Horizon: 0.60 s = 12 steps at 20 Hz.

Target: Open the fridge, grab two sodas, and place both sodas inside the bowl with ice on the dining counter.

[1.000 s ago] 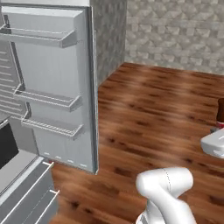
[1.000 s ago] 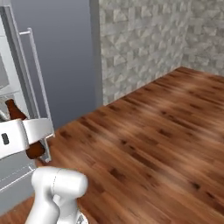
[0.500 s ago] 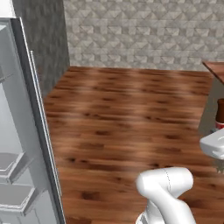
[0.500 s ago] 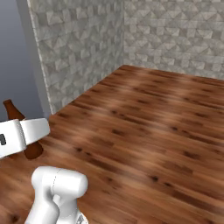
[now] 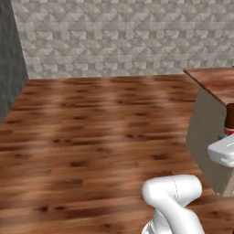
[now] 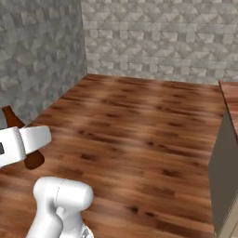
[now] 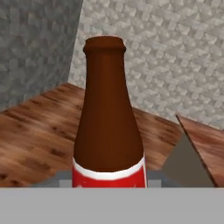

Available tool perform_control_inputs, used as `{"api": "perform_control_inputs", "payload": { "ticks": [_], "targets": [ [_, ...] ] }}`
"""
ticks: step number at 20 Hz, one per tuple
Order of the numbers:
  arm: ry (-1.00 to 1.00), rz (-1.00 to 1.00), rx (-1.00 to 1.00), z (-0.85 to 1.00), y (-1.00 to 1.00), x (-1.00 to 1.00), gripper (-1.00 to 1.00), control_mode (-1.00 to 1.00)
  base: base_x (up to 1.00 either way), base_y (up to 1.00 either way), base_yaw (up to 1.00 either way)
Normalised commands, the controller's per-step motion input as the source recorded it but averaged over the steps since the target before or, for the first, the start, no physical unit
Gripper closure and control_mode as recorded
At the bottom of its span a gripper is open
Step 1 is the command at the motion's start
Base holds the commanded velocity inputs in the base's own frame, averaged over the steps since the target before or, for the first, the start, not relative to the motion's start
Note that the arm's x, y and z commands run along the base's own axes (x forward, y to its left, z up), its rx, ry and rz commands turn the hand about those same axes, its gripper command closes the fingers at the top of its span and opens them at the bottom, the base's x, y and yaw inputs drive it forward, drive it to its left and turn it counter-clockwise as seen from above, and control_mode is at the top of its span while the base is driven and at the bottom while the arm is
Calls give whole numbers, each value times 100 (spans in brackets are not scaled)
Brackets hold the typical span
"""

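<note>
In the left base view, you see that the whole picture has swung since a second ago: the open fridge door that stood at the left then is gone, and the dining counter (image 5: pixel 211 81) now comes in at the right, so your base has turned away from the fridge toward the drop-off. That suggests the fetching of this soda is done and the carry is under way. At the right edge a sliver of the soda bottle (image 5: pixel 230 119) shows above the white hand. In the right base view, the same turn shows: the fridge has left the frame, the stone walls and wood floor lie ahead, and the counter's edge sits at far right. The bottle (image 6: pixel 21 139) crosses the hand at the left edge, neck up and leaning left, base below. In the hand view, the bottle (image 7: pixel 108 127) stands upright between the fingers, long axis vertical, cap pointing up, red label at the bottom. The gripper is clamped on it, and the counter corner lies beyond to the right.
</note>
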Motion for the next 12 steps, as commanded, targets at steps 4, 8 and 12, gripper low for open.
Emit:
{"api": "perform_control_inputs", "payload": {
  "ticks": [4,8,12],
  "targets": [
    [0,0,0,0,0,0,100,100,100,-32,-35],
    [0,0,0,0,0,0,100,100,100,-25,-34],
    [0,0,0,0,0,0,100,100,100,-17,-34]
  ]
}}
